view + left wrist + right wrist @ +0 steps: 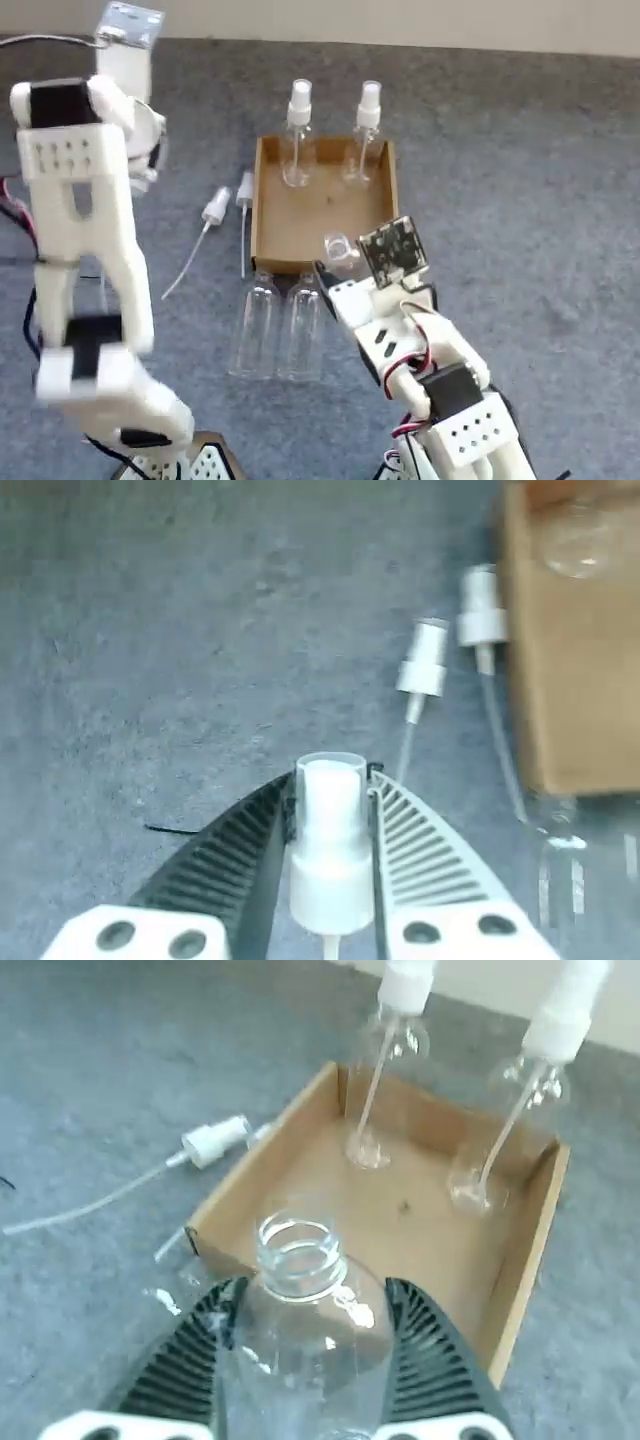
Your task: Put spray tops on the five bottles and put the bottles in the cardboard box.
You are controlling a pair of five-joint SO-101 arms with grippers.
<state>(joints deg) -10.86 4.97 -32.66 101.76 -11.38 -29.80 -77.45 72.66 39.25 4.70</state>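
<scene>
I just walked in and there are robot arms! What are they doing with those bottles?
The left gripper is shut on a spray top, and the right gripper holds an open bottle by the cardboard box. Two capped bottles stand in the box. Two bare bottles and two loose tops lie on the carpet.

Glossy clear plastic bottle [300, 1310]; matt brown cardboard box [258, 200]; smooth white plastic spray top [215, 207] beside the box; rough grey carpet [520, 200].
</scene>
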